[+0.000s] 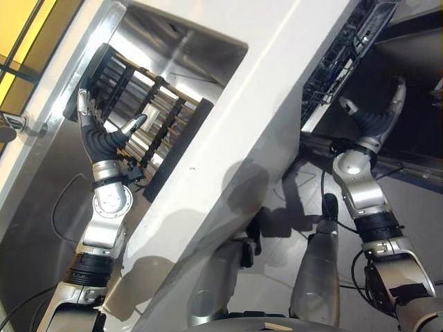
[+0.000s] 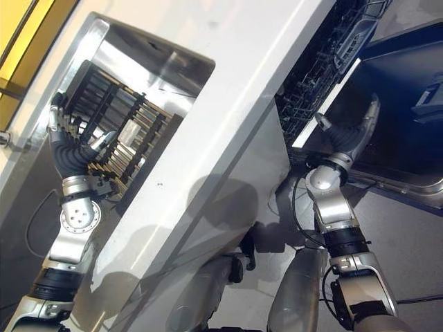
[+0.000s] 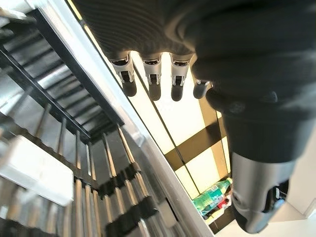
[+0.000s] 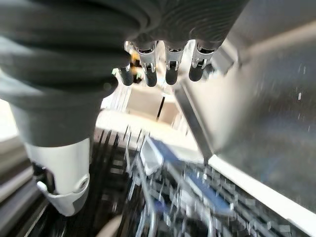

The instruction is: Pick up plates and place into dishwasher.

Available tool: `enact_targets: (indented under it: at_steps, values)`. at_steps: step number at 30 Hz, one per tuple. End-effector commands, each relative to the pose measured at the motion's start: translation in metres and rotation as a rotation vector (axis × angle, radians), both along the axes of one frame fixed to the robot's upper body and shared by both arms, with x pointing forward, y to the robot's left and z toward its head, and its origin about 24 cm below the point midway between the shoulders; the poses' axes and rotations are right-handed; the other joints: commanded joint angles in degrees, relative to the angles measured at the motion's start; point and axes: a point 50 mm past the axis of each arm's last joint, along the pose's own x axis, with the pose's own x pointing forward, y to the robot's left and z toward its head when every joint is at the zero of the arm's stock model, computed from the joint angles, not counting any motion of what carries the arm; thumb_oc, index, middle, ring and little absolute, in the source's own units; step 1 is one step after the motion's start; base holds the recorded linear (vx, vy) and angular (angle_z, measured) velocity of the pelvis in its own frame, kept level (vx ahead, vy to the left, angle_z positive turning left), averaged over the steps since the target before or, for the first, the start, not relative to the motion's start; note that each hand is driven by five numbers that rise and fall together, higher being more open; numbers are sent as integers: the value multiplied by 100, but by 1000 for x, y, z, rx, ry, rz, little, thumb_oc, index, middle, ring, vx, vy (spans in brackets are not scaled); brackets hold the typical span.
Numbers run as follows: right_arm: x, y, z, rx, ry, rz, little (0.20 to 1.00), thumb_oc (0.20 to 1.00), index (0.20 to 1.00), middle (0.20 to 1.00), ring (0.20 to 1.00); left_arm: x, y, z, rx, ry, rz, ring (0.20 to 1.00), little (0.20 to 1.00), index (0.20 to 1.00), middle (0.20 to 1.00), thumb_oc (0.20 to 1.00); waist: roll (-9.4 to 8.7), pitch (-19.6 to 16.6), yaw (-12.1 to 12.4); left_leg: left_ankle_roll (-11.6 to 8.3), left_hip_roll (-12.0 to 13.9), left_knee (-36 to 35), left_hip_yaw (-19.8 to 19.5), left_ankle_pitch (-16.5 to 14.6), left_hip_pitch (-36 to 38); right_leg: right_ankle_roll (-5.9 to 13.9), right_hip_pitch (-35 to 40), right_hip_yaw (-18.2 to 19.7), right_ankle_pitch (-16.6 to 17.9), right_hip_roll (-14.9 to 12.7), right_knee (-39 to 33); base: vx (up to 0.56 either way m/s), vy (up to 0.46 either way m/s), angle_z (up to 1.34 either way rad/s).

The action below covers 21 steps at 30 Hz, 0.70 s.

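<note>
The left hand [image 1: 104, 138] is up over the shiny steel sink [image 1: 187, 48]. Its fingers are straight and spread, the thumb sticks out to the side, and it holds nothing. Just past the fingers is the black wire dish rack [image 1: 149, 121] that sits in the sink. The rack's long side runs along the sink, and its thin bars [image 3: 81, 197] stand in rows. I cannot make out a plate in the rack for sure.

The wide white counter top [image 1: 277, 104] lies between the sink and the dishwasher.

The right hand [image 1: 377, 117] is by the open dishwasher's dark wire basket [image 2: 325, 62]. Its fingers are loose and a bit bent, thumb out, and it holds nothing. The grey dishwasher door [image 2: 415, 180] hangs open beside that hand.
</note>
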Motion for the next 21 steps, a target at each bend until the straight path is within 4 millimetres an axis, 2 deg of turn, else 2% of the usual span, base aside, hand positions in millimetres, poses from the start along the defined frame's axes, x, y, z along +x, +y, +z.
enact_targets:
  at_steps: [1, 11, 17, 21]
  values:
    - [-20, -5, 19, -48, -140, -7, 1000, 1000, 1000, 1000, 1000, -14, 15, 13, -2, -118, 51, 1000, 1000, 1000, 1000, 1000, 66, -269, -172, -239, 120, -357, 61, 294, 28, -144, 349, 236, -433, -285, 371, 44, 11, -9]
    - [-52, -32, -40, 22, -8, -93, 1000, 1000, 1000, 1000, 1000, -20, 16, -5, 3, -56, 30, 1000, 1000, 1000, 1000, 1000, -122, -784, -443, -178, 147, -355, 183, 34, 733, -105, 980, 348, -449, -273, 263, 61, 10, -16]
    - [-77, -50, -79, 114, 108, -164, 1000, 1000, 1000, 1000, 1000, -27, 19, -27, -10, 23, 25, 1000, 1000, 1000, 1000, 1000, -97, -1133, -661, -115, 107, -298, 300, -190, 1195, -66, 1351, 462, -515, -302, 278, 116, 44, -26]
    - [-85, -56, -93, 142, 173, -186, 1000, 1000, 1000, 1000, 1000, -28, 14, -39, -23, 68, 6, 1000, 1000, 1000, 1000, 1000, -16, -1240, -771, -87, 66, -181, 362, -339, 1399, -36, 1506, 534, -487, -408, 286, 148, 77, -42]
